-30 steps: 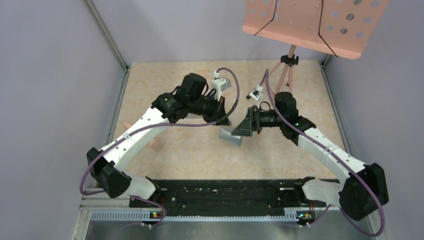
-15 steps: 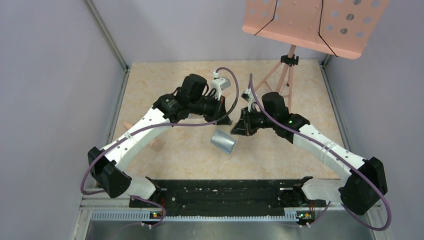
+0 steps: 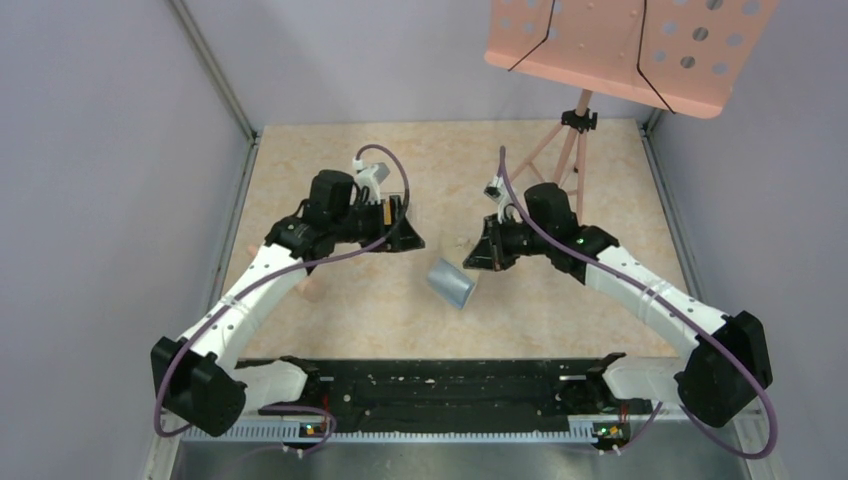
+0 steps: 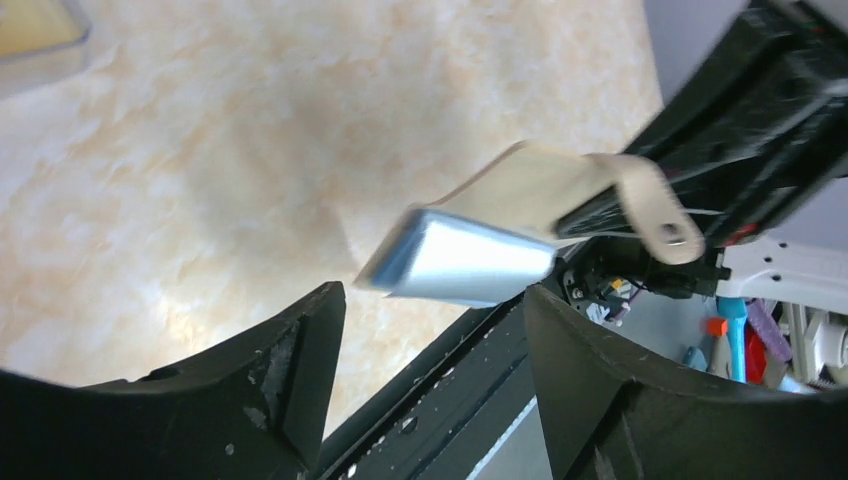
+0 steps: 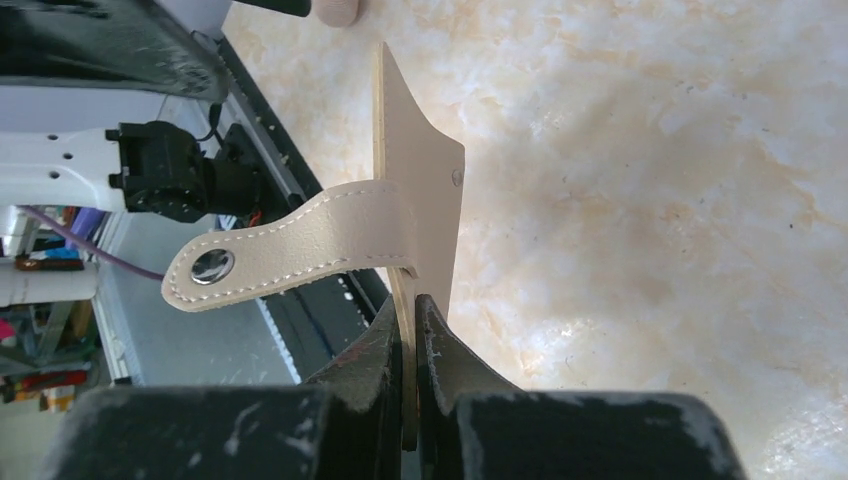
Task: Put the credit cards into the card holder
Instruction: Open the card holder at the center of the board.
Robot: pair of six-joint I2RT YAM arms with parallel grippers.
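Noted card holder (image 3: 452, 283) tilted, lifted off table (image 3: 380, 300), pale bluish face showing. Pinched at its tan edge by right gripper (image 5: 412, 310), jaws clenched; strap (image 5: 290, 260) stuck out loose. Found left gripper (image 4: 432, 292) beyond holder, to its left, spread wide, grasping nothing. Farther from holder, made out only yellowish corner of clear box (image 4: 35, 35), cropped and blurred.

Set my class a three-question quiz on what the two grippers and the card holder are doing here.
1. True or false: the left gripper grips the card holder.
2. Which one is shut on the card holder? A) the left gripper B) the right gripper C) neither
3. Fill in: the holder's snap strap hangs ____ (fastened/unfastened).
Key: 1 false; 2 B; 3 unfastened.
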